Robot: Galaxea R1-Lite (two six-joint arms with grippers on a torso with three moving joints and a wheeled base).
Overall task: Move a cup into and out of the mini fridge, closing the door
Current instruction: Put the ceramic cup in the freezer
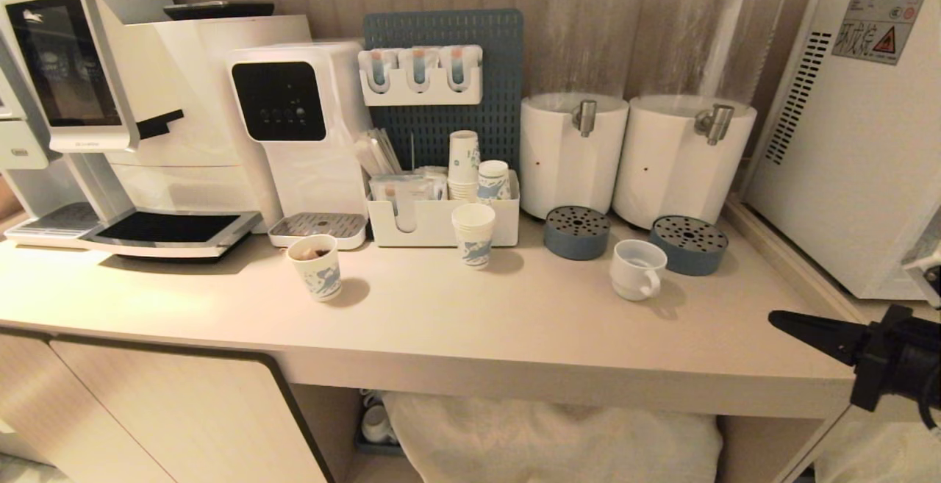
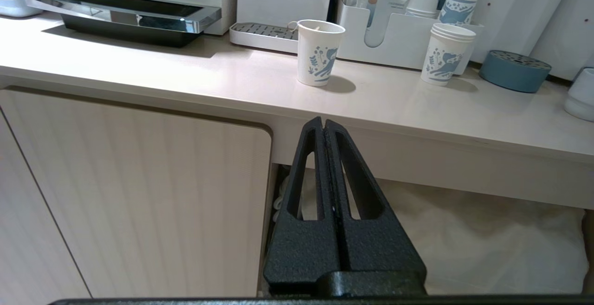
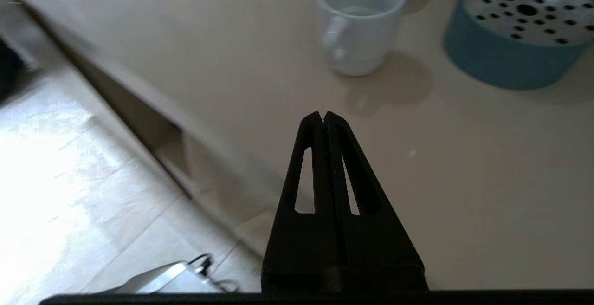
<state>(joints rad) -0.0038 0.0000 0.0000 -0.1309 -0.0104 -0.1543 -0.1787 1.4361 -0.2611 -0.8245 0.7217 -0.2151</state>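
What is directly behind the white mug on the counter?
Behind the cup sit two round blue drip trays, and behind those two white-based drink dispensers. The counter under the mug itself is hidden by it.

Beige counter (image 1: 456, 321): cup (image 1: 637, 268), paper cups (image 1: 473, 234), drip trays (image 1: 577, 232), mini fridge (image 1: 853, 130).

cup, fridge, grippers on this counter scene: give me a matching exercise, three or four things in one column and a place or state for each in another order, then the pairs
Things
1. cup
2. mini fridge
3. right gripper
4. left gripper

Places or states
A. shut, below the counter edge, in front of the cabinet door
B. shut, over the counter, pointing toward the cup
C. on the counter in front of two blue round drip trays
D. at the far right end of the counter

Pairs: 1-C, 2-D, 3-B, 4-A
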